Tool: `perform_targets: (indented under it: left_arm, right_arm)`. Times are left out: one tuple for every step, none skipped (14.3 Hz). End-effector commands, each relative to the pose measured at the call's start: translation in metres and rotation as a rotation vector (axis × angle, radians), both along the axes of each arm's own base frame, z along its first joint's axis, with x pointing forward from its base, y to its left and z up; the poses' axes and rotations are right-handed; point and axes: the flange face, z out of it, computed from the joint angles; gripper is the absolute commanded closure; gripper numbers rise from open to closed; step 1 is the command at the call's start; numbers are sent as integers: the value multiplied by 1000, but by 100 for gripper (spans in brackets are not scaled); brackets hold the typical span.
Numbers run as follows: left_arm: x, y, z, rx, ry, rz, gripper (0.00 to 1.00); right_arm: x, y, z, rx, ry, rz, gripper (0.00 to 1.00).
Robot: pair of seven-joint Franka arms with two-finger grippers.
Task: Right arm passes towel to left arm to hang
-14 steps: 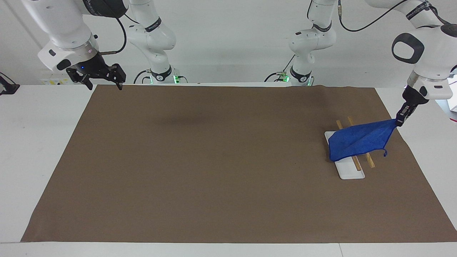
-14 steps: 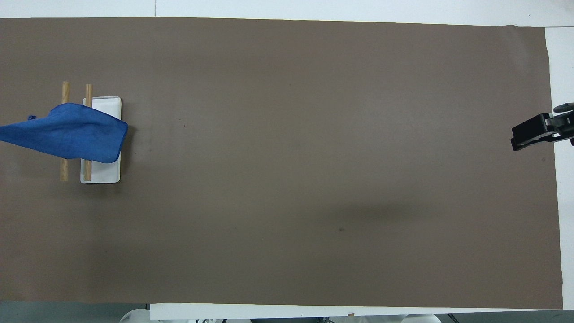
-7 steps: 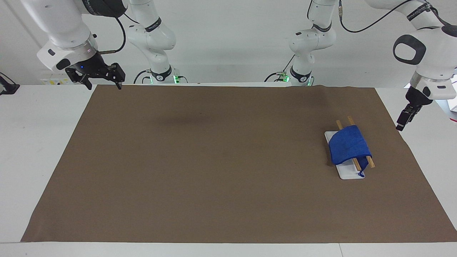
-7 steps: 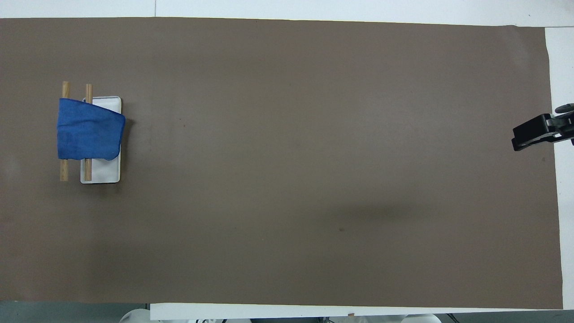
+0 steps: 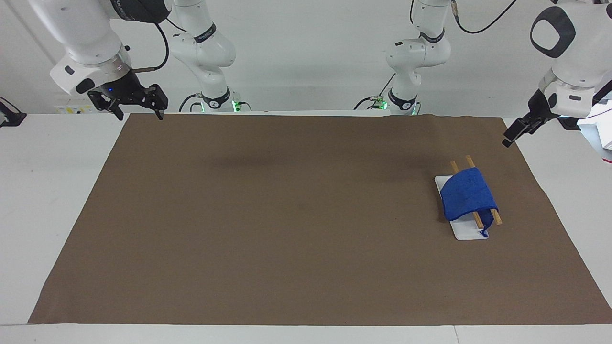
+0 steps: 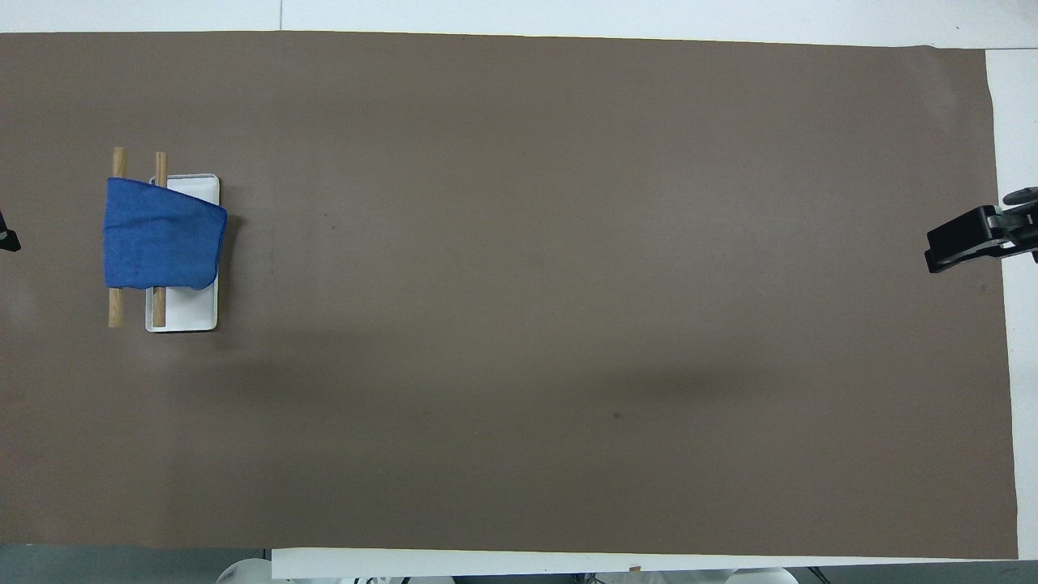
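Observation:
The blue towel (image 5: 467, 193) hangs draped over two wooden rods (image 5: 495, 218) of a small rack with a white base (image 5: 471, 233), toward the left arm's end of the table. It also shows in the overhead view (image 6: 162, 243), with its loop tail hidden there. My left gripper (image 5: 508, 140) is raised, empty and open, over the mat's edge beside the rack and apart from the towel. My right gripper (image 5: 136, 102) is open and empty, and waits over the mat's edge at the right arm's end; it also shows in the overhead view (image 6: 965, 239).
A brown mat (image 5: 287, 215) covers most of the white table. The rack stands on it; nothing else lies on the mat.
My left gripper let go of the towel's corner, and the towel fell draped over the rods. The left gripper then rose and drew back toward the robots. The right arm stayed still.

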Motion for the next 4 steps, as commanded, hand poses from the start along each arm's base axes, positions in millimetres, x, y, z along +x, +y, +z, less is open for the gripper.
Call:
perform_targets:
  left_arm:
    - [-3,-38,21,5,24,-117,0]
    - [0,-54,30,1,4,-169,0]
    - [2,-60,37,-6,-10,-183,0]
    - [6,-64,35,-31,-6,-186,0]
  right_arm:
    - [-7,-1,0,-4,3,18,0]
    - [-7,-1,0,-4,3,18,0]
    - [-7,-1,0,-4,3,18,0]
    - [-7,-1,0,-4,3,18,0]
